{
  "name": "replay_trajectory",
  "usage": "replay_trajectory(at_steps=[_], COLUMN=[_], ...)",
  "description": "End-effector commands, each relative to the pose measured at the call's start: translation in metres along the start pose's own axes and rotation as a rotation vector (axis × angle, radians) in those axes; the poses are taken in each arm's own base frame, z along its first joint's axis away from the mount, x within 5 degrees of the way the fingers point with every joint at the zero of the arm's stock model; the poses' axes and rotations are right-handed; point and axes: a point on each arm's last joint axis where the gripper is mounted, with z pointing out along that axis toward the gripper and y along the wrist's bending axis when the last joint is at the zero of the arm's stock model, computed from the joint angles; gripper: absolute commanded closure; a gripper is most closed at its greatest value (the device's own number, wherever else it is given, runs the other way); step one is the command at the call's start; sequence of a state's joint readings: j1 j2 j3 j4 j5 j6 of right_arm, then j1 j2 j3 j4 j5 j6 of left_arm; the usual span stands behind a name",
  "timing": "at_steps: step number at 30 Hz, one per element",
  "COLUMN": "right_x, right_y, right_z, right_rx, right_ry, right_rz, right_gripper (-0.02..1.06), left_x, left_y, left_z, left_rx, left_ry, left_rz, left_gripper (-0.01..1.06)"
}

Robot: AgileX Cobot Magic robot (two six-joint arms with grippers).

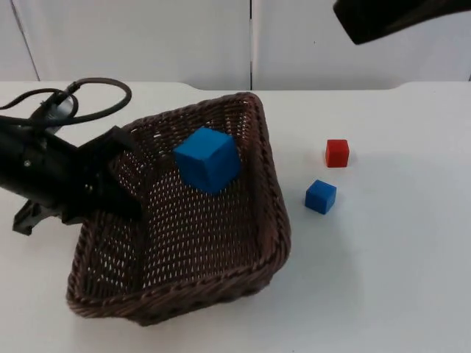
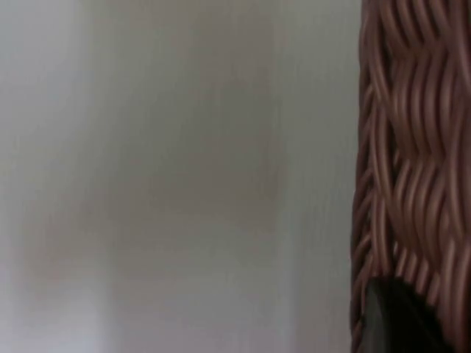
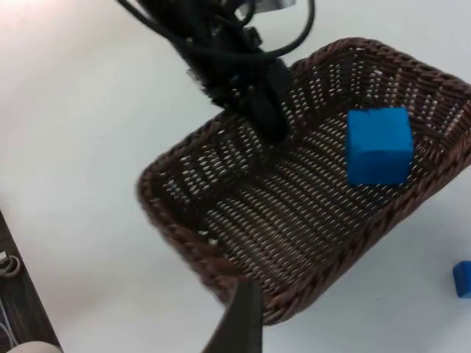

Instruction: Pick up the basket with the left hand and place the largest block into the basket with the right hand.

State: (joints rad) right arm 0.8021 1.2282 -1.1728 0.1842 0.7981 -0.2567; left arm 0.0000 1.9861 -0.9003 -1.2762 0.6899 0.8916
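Observation:
The brown wicker basket (image 1: 274, 209) lies in the middle of the table, and the large blue block (image 1: 207, 159) rests tilted inside it near the far wall. My left gripper (image 1: 121, 173) is shut on the basket's left rim, one finger inside and one outside. The left wrist view has the woven wall (image 2: 412, 147) right against the gripper. From the right wrist view I see the basket (image 3: 184, 235), the block (image 3: 377, 145) and the left gripper (image 3: 257, 110) on the rim. My right gripper (image 1: 360, 26) waits high at the back right, away from the basket.
A small red block (image 1: 337, 153) and a small blue block (image 1: 321, 196) sit on the white table to the right of the basket. The small blue block (image 3: 462, 278) also shows in the right wrist view. The grey partition wall stands behind.

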Motion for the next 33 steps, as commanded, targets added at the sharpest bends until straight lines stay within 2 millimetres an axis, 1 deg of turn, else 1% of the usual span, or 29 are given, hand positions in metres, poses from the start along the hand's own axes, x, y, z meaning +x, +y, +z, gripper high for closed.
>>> replay_trajectory(at_steps=[1, 2, 5, 7, 11, 15, 25, 26, 27, 28, 29, 30, 31, 32, 33], right_x=[0.0, 0.0, 0.0, 0.0, 0.0, 0.0, 0.001, 0.001, 0.001, 0.001, 0.001, 0.001, 0.001, 0.001, 0.001], right_y=[-0.001, -0.001, -0.001, -0.001, -0.001, -0.001, -0.001, -0.001, -0.001, -0.001, -0.001, -0.001, -0.001, -0.001, -0.001], right_z=[-0.002, -0.002, -0.002, -0.002, -0.002, -0.002, -0.002, -0.002, -0.002, -0.002, -0.002, -0.002, -0.002, -0.002, -0.002], right_rx=[0.004, 0.004, 0.004, 0.004, 0.004, 0.004, 0.004, 0.004, 0.004, 0.004, 0.004, 0.004, 0.004, 0.004, 0.004], right_ry=[-0.013, -0.013, -0.013, -0.013, -0.013, -0.013, -0.011, -0.011, -0.011, -0.011, -0.011, -0.011, -0.011, -0.011, -0.011], right_rz=[0.029, 0.029, 0.038, 0.042, 0.042, 0.042, 0.042, 0.042, 0.042, 0.042, 0.042, 0.042, 0.042, 0.042, 0.042], right_gripper=[0.29, 0.29, 0.29, 0.29, 0.29, 0.29, 0.29, 0.29, 0.29, 0.29, 0.29, 0.29, 0.29, 0.29, 0.29], left_x=[-0.017, -0.017, -0.032, -0.036, -0.05, -0.055, -0.055, -0.055, -0.055, -0.055, -0.055, -0.055, -0.055, -0.054, -0.054], left_y=[-0.001, -0.001, 0.0, 0.001, -0.002, -0.005, -0.004, -0.004, -0.004, -0.004, -0.004, -0.005, -0.005, -0.006, -0.006], left_z=[0.007, 0.007, 0.01, 0.012, 0.012, 0.011, 0.01, 0.01, 0.01, 0.01, 0.01, 0.01, 0.01, 0.01, 0.01], left_rx=[0.018, 0.018, -0.004, -0.016, -0.027, -0.022, -0.033, -0.033, -0.031, -0.031, -0.031, -0.029, -0.023, -0.012, -0.012], left_ry=[-0.037, -0.037, -0.078, -0.083, -0.09, -0.093, -0.086, -0.086, -0.088, -0.088, -0.089, -0.09, -0.087, -0.083, -0.083], left_rz=[-0.022, -0.022, -0.021, -0.018, 0.038, 0.067, 0.098, 0.098, 0.094, 0.094, 0.093, 0.089, 0.088, 0.08, 0.08], left_gripper=[1.05, 1.05, 1.05, 1.05, 1.05, 1.05, 1.05, 1.02, 0.96, 0.96, 0.9, 0.79, 0.65, 0.48, 0.48])
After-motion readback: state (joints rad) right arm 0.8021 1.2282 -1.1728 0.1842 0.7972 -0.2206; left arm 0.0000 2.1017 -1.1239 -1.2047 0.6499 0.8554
